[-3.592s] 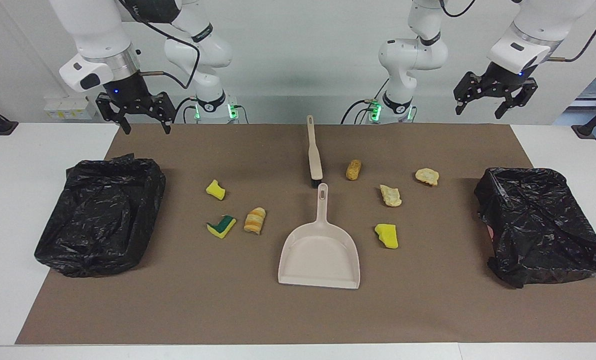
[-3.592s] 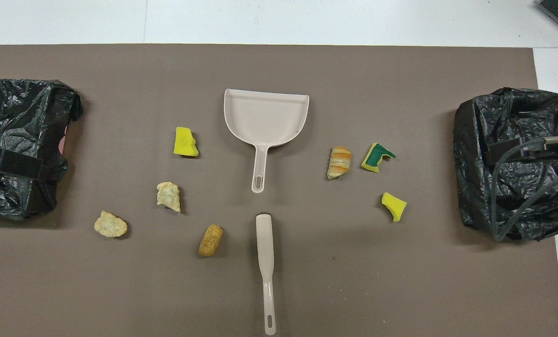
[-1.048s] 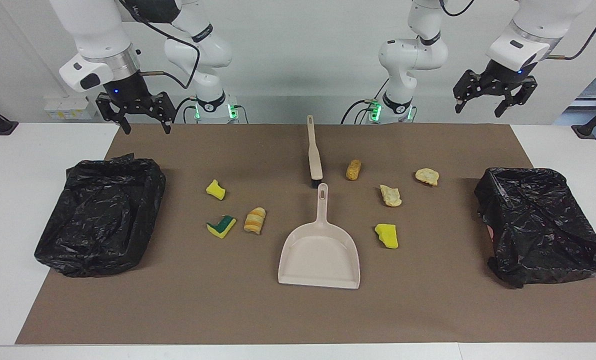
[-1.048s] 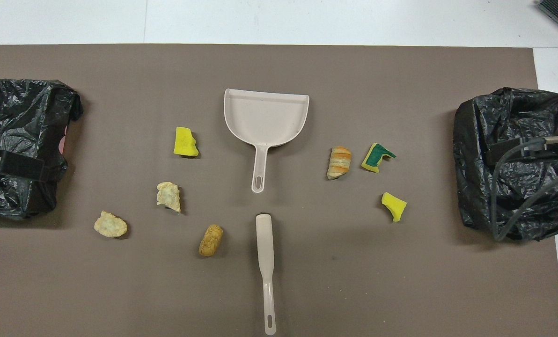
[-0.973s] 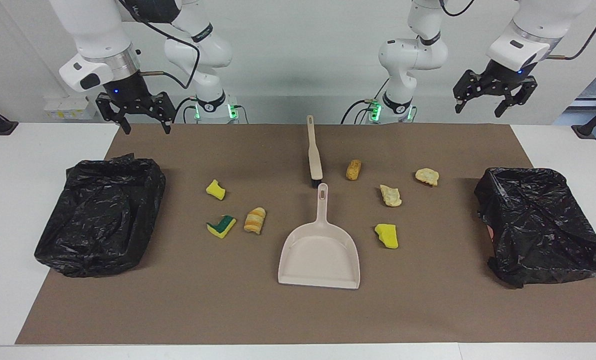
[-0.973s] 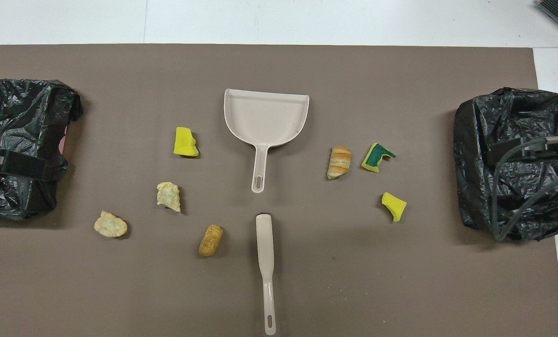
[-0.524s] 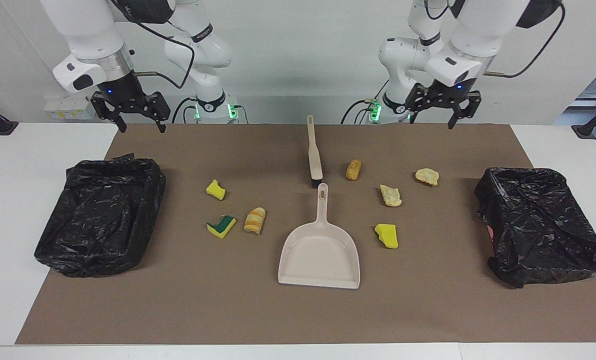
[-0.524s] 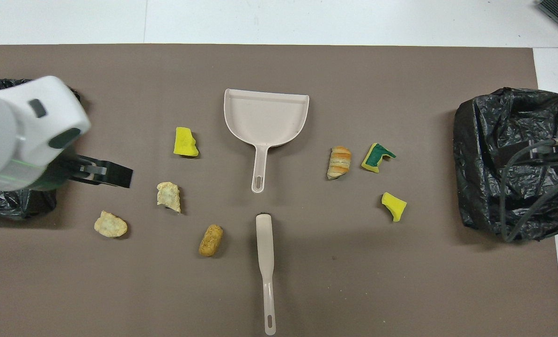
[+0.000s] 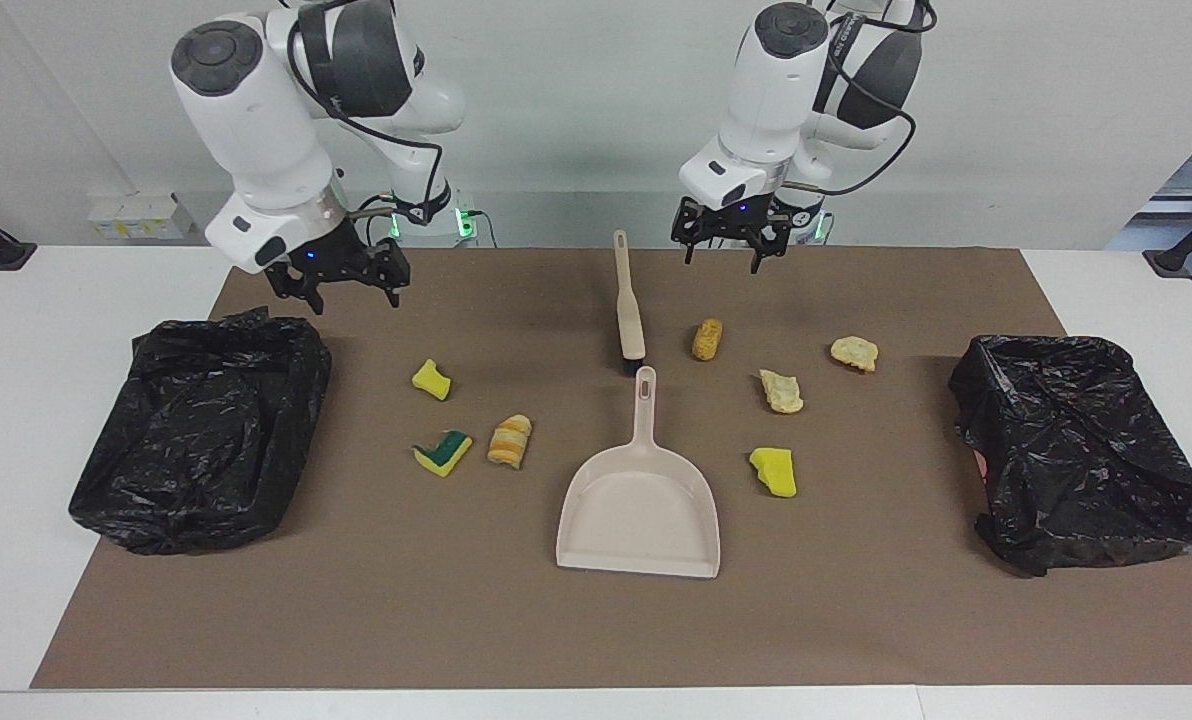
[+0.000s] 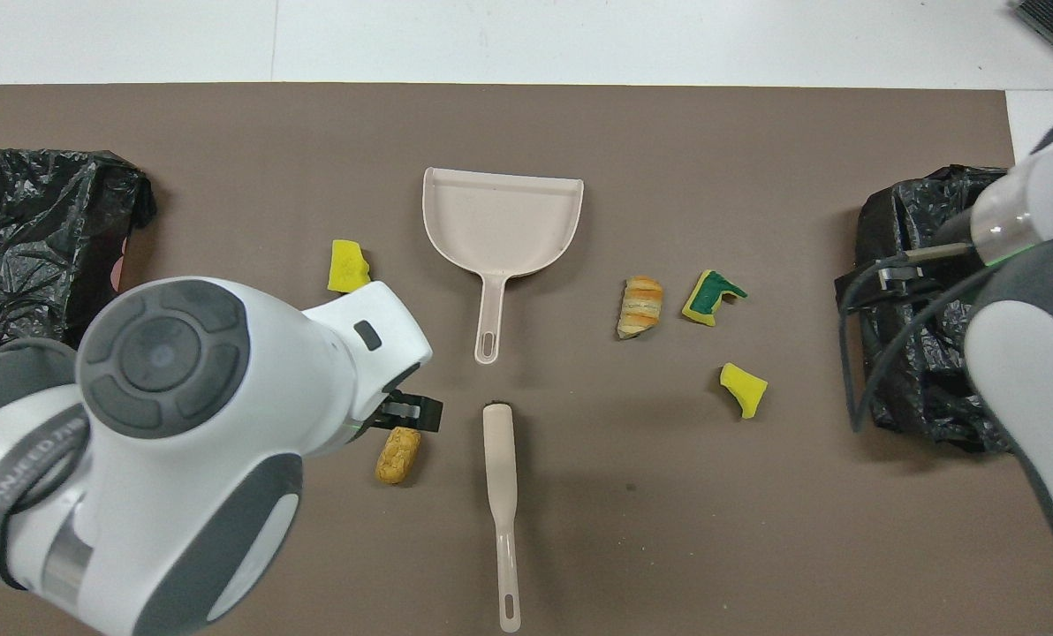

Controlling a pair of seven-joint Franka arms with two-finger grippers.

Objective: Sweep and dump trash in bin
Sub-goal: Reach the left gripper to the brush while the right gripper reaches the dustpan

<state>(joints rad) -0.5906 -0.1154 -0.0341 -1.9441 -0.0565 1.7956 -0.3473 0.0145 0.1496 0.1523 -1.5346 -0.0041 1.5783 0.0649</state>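
Tools first: the left tool (image 9: pixel 724 253) is hanging with its fingers spread wide and nothing between them, over the brown mat (image 9: pixel 596 640) at the robots' edge, beside the wide end of the brush (image 9: pixel 627 310) and above the tan roll (image 9: pixel 707 339). The right tool (image 9: pixel 337 287) is hanging likewise wide open and empty, over the mat next to the corner of the black-lined bin (image 9: pixel 201 430) at the right arm's end. Both arms are bending down from their bases with the wrists pointing at the desk (image 9: pixel 16 400); neither is touching anything.

Nothing of the job is looking done. The trash is lying scattered on the mat: a yellow sponge bit (image 9: pixel 432 379), a green-topped sponge bit (image 9: pixel 442 452) and an orange-striped roll (image 9: pixel 509 441) toward the right arm's end; the tan roll, two pale bread chunks (image 9: pixel 781 391) (image 9: pixel 854 352) and a yellow sponge block (image 9: pixel 774 471) toward the left arm's end. The dustpan (image 9: pixel 639 510) is lying flat and empty mid-mat, its handle pointing at the brush head. The second black-lined bin (image 9: pixel 1081 450) is sitting at the left arm's end. Picking up brush and pan, sweeping and dumping are all left, by my reading.
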